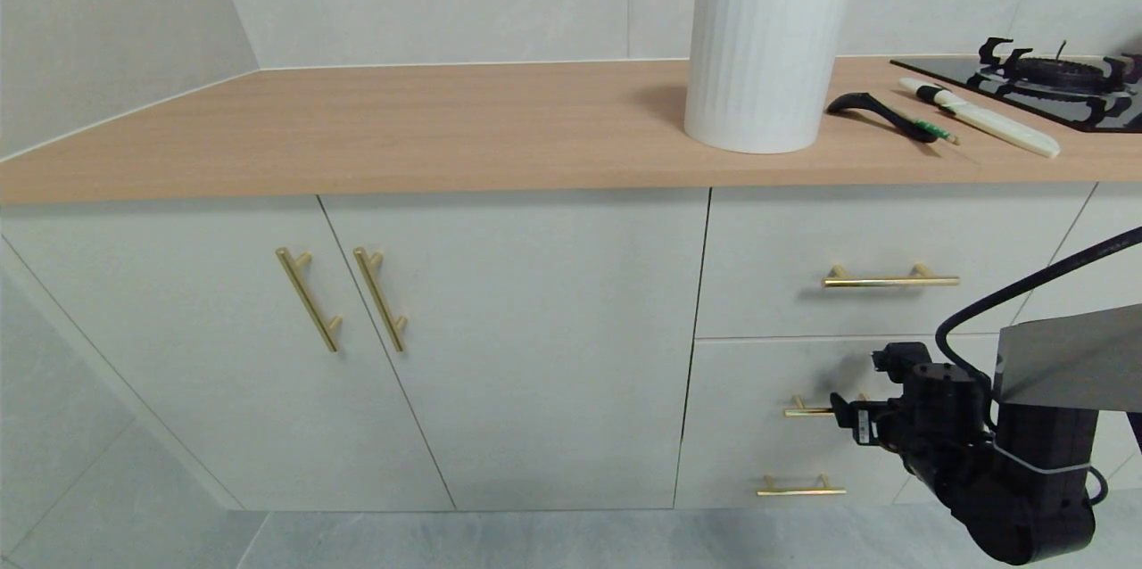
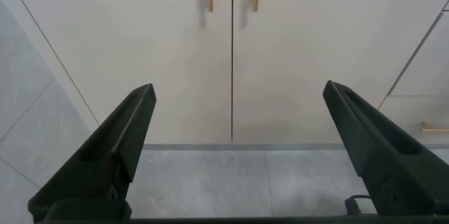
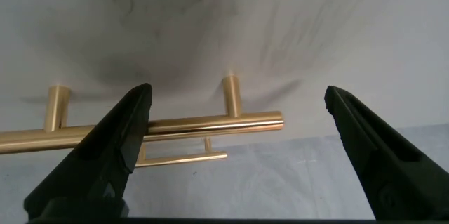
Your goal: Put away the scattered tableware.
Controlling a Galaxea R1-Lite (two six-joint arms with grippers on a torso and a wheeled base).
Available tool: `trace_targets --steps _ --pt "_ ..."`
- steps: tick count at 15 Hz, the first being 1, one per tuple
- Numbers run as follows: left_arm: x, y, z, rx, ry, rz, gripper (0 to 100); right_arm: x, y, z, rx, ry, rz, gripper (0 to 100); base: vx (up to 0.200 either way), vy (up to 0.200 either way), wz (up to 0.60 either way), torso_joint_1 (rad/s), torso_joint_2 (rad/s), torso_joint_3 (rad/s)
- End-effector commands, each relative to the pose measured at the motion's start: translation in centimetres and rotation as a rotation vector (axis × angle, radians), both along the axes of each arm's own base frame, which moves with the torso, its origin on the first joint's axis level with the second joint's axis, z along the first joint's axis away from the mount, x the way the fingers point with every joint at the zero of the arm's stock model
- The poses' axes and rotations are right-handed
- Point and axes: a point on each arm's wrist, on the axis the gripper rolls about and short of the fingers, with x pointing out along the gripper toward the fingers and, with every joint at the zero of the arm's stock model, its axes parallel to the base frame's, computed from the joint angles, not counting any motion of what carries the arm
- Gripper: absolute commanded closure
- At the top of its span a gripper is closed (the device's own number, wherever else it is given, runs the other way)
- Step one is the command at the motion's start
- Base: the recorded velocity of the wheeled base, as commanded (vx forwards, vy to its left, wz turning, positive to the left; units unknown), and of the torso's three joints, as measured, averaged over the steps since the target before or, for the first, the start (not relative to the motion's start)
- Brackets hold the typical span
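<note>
On the wooden countertop (image 1: 401, 123) lie a black spoon (image 1: 879, 112), a thin green-striped stick (image 1: 935, 131) and a white knife-shaped utensil (image 1: 981, 119), just right of a tall white ribbed container (image 1: 767, 34). My right gripper (image 1: 840, 416) hangs low in front of the drawers, at the middle drawer's gold handle (image 1: 807, 411). It is open (image 3: 236, 94), with that handle (image 3: 161, 126) running in from one side and ending between the fingers, untouched. My left gripper (image 2: 238, 90) is open and holds nothing, low before the double cabinet doors (image 2: 232, 55).
A black gas hob (image 1: 1053, 78) sits at the counter's far right. Three drawers stack under it, with a top handle (image 1: 890, 280) and a bottom handle (image 1: 800, 489). Two gold door handles (image 1: 343, 297) are on the left doors. Grey tile floor (image 2: 238, 182) lies below.
</note>
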Motion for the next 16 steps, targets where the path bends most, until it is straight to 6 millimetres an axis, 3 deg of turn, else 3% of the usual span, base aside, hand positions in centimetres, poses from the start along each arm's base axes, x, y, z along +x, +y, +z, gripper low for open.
trace_targets --steps 1,5,7,8,9,10,12,14,16 --pt "0.0 0.0 0.0 0.000 0.000 0.000 0 -0.1 0.0 -0.5 -0.003 0.017 0.002 0 0.000 0.000 0.00 0.000 0.00 0.000" --pt "0.0 0.0 0.0 0.000 0.000 0.001 0 -1.9 -0.2 -0.1 -0.008 0.111 0.027 0 0.000 0.000 0.00 0.000 0.00 0.000" --pt "0.0 0.0 0.0 0.000 0.000 0.001 0 -3.3 -0.2 2.6 0.020 0.129 0.078 0 0.000 0.000 0.00 0.000 0.00 0.000" --pt "0.0 0.0 0.0 0.000 0.000 0.001 0 -4.6 -0.4 5.2 0.028 0.139 0.095 0 0.000 0.000 0.00 0.000 0.00 0.000" --pt "0.0 0.0 0.0 0.000 0.000 0.000 0 -5.3 -0.4 6.6 0.035 0.140 0.109 0 0.000 0.000 0.00 0.000 0.00 0.000" --pt "0.0 0.0 0.0 0.000 0.000 0.000 0 -7.3 -0.5 10.7 0.058 0.122 0.152 0 0.000 0.000 0.00 0.000 0.00 0.000" --pt "0.0 0.0 0.0 0.000 0.000 0.001 0 -9.3 0.1 14.9 0.070 0.080 0.195 0 0.000 0.000 0.00 0.000 0.00 0.000" --pt "0.0 0.0 0.0 0.000 0.000 0.000 0 -10.2 1.0 16.5 0.096 0.046 0.224 0 0.000 0.000 0.00 0.000 0.00 0.000" --pt "0.0 0.0 0.0 0.000 0.000 0.001 0 -9.8 1.6 15.8 0.135 0.068 0.225 0 0.000 0.000 0.00 0.000 0.00 0.000"
